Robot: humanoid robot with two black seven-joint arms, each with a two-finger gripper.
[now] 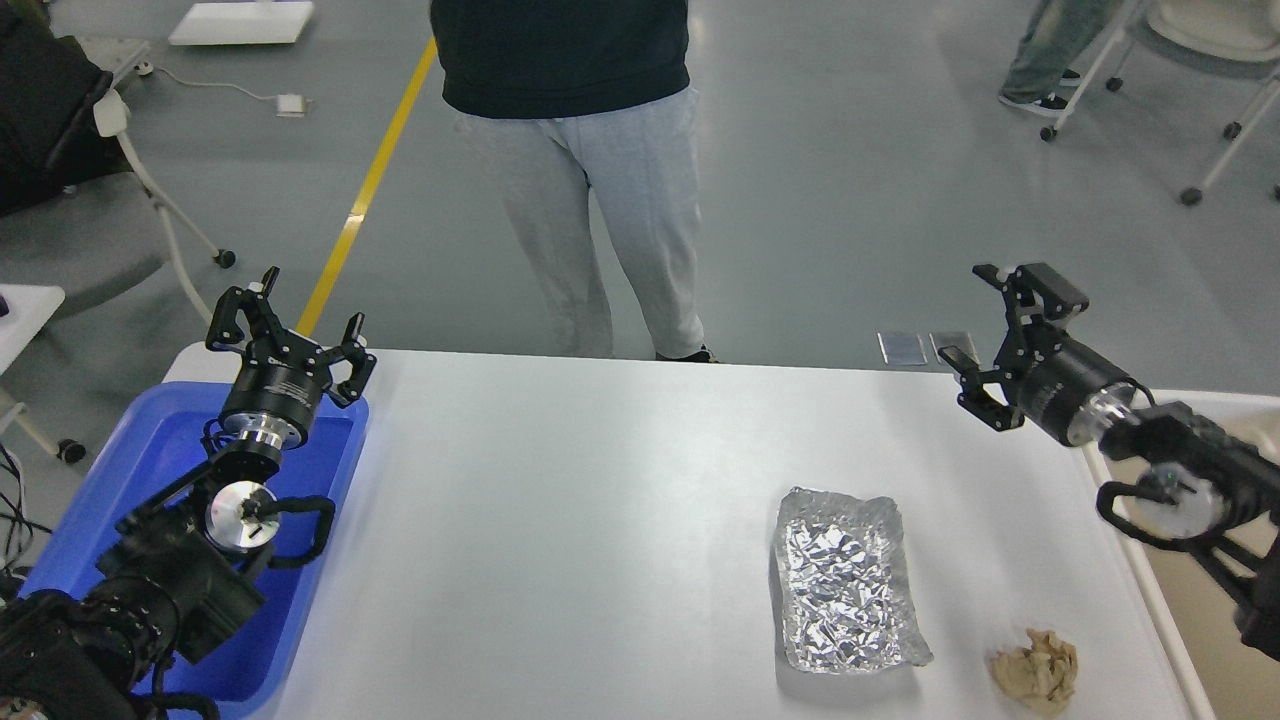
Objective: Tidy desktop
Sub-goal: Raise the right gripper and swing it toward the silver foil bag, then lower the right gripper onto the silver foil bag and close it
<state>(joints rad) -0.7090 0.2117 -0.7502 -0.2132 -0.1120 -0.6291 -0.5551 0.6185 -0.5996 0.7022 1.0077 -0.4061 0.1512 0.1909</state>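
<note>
Near the counter's (600, 480) front right corner, crumpled paper (1036, 672) risks slipping off when pinched; both grippers' fingers spread, empty.

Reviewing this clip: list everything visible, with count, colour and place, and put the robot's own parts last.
desktop: one, white, centre.
foil tray: one, silver, crinkled, right of centre on the desktop.
crumpled paper: one, tan, near right corner.
blue tray: one, left edge.
beige bin: one, right edge.
standing person: one, dark top, grey trousers, behind the desktop.
left gripper: black, jaws open, above the blue tray.
right gripper: black, jaws open, above the desktop's far right.
</note>
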